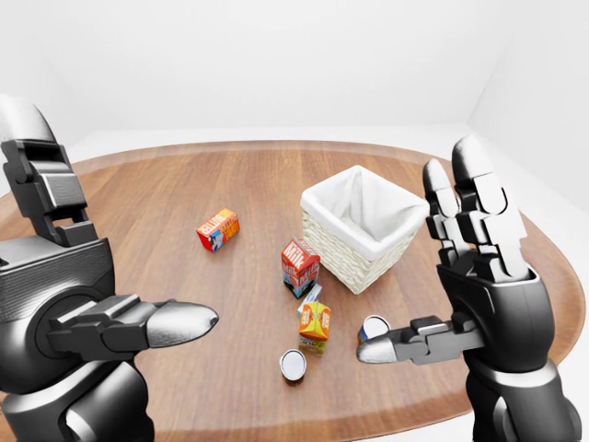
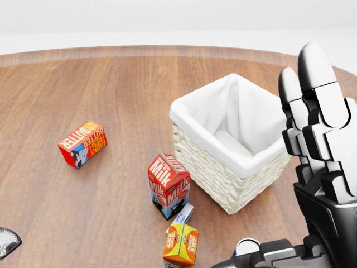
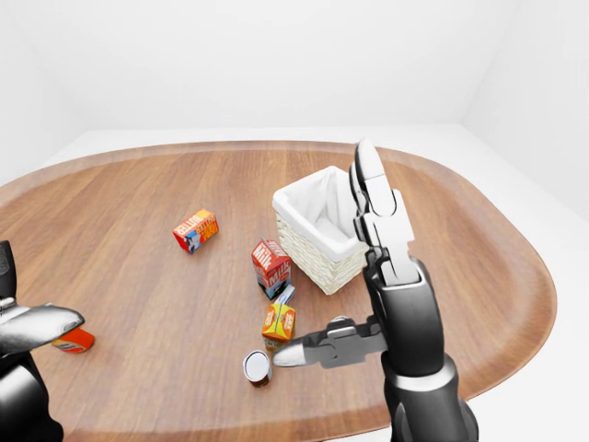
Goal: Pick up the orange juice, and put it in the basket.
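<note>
The orange juice carton (image 2: 181, 245) stands upright on the wooden table (image 2: 111, 84), at the bottom of the head view below the milk carton (image 2: 168, 186). The wicker basket (image 2: 209, 170) with a white liner sits up and to the right of it, with nothing showing inside. My right hand (image 1: 419, 262) is open, with its fingers raised upright to the right of the basket and its thumb pointing left above a can. My left hand (image 1: 115, 216) is open too, held up at the left of the left-eye view, far from the juice. Neither hand holds anything.
A red butter box (image 2: 82, 144) lies left of the basket. A small blue-and-white carton (image 2: 184, 214) lies between milk and juice. Two cans (image 1: 293, 365) (image 1: 373, 327) stand near the juice. A red-orange item (image 3: 72, 341) shows at the left of the right-eye view.
</note>
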Controlling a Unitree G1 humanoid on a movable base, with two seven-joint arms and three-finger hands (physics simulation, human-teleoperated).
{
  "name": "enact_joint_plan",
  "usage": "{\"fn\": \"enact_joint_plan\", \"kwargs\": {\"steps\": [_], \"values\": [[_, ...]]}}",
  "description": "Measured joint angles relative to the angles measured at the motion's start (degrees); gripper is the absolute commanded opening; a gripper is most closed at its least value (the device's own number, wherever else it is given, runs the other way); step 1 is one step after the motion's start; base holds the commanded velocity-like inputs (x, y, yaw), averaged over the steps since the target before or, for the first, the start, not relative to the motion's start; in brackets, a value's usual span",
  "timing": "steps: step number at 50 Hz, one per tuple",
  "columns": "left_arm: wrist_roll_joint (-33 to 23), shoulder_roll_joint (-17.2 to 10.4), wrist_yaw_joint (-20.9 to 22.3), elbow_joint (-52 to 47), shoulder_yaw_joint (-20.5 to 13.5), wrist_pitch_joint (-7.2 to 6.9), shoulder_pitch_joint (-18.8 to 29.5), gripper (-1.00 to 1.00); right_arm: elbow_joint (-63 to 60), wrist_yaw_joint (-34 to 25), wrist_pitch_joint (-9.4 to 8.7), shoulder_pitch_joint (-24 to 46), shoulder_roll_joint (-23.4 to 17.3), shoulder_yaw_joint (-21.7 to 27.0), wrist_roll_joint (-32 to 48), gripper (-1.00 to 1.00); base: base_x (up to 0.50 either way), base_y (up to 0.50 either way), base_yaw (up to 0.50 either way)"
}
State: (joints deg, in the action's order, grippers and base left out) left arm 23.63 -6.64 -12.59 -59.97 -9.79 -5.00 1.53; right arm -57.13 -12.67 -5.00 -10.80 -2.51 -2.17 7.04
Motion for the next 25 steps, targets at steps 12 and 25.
{"fn": "enact_joint_plan", "kwargs": {"steps": [12,25], "values": [[-4.21,1.79,3.61,-0.03,0.04,0.0,0.03,1.0,-1.9,-8.71,0.0,4.83,-0.67,-1.23,12.37,1.0,0.0,0.0,0.0],[-3.63,1.54,3.12,-0.03,0.05,0.0,-0.07,1.0,-1.99,-19.77,0.0,10.18,-1.3,-1.61,25.19,1.0,0.0,0.0,0.0]]}}
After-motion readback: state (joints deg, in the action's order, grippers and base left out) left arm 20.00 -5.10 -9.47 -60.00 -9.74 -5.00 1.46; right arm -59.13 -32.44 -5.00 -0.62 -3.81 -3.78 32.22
